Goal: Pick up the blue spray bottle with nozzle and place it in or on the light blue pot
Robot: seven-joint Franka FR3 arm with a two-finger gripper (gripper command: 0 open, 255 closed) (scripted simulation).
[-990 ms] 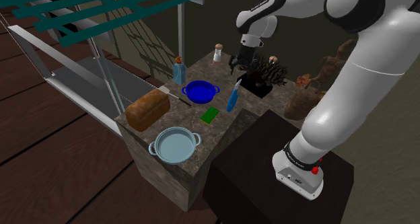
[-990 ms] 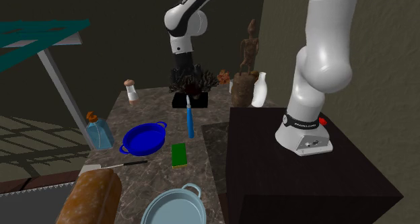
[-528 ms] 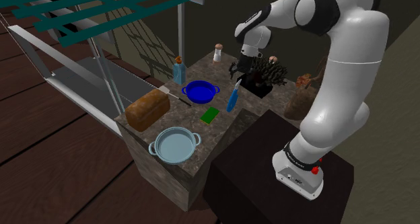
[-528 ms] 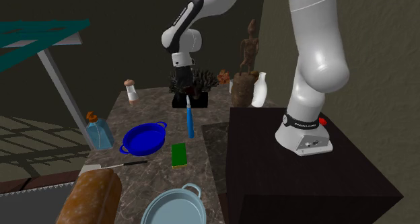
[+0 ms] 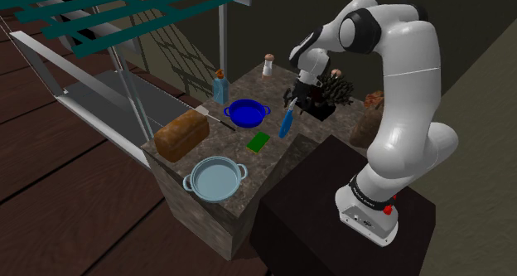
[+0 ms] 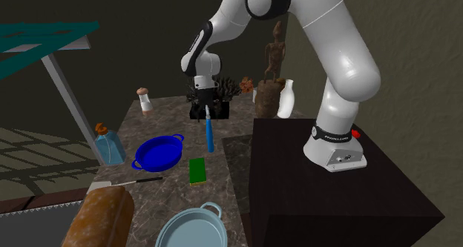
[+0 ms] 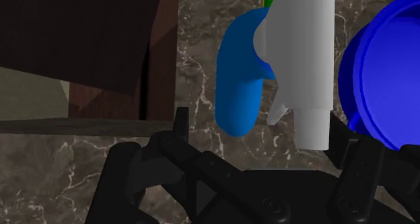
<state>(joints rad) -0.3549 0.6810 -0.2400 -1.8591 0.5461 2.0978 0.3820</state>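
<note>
Blue: two spray bottles (image 5: 286, 121), one dark pot (image 5: 247, 111), one pale pot (image 5: 217, 180).

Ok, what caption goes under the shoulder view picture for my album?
Black gripper hangs over the blue spray bottle; the light blue pot sits empty.

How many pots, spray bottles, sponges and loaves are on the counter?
Pots: 2, dark blue pot, light blue pot
Spray bottles: 2, blue spray bottle, light blue spray bottle with orange top
Sponges: 1, green sponge
Loaves: 1, brown loaf
Total: 6
</note>
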